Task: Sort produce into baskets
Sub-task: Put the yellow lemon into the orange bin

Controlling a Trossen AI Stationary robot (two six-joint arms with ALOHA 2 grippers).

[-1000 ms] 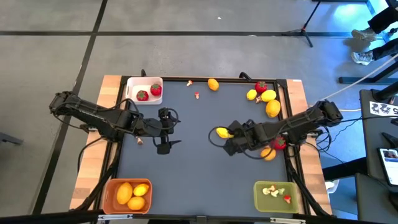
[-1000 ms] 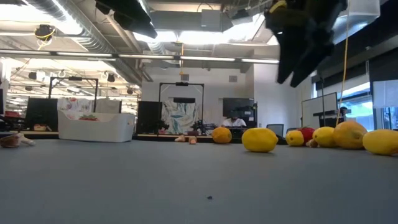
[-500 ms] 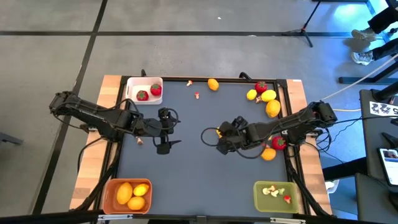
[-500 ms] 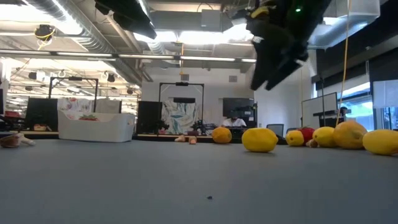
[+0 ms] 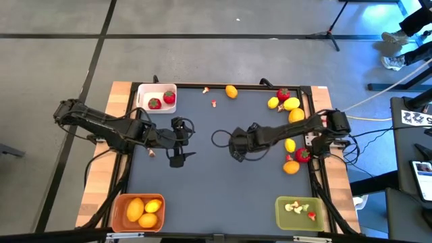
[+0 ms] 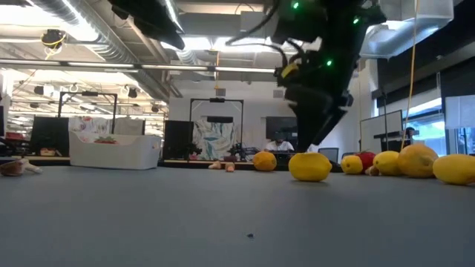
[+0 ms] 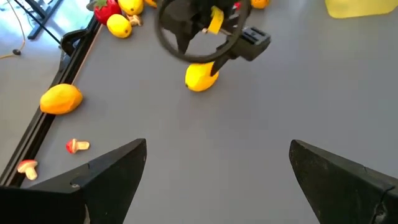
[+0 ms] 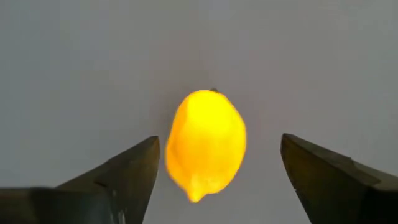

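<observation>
Right gripper sits near the middle of the table, pointing down at a slant over a lone lemon. Fingers are spread wide, one on each side of the lemon with a clear gap on both sides, so nothing is gripped. In the low view the lemon rests on the table surface with the right gripper above it.

Left gripper hangs to the left of that lemon, well apart from it, fingers wide and holding nothing.

Everything else, placed from the lemon under the right gripper:
- White basket is at the far left corner, two strawberries inside.
- Orange basket is at the near left corner, holding lemons and orange fruit.
- Green basket is at the near right corner, with small pale and red bits in it.
- A single orange fruit lies by the far edge, two tiny bits just left of it.
- A cluster at the far right: strawberry, lemons.
- To the right, near the right arm: a small lemon, a strawberry and an orange fruit.
</observation>
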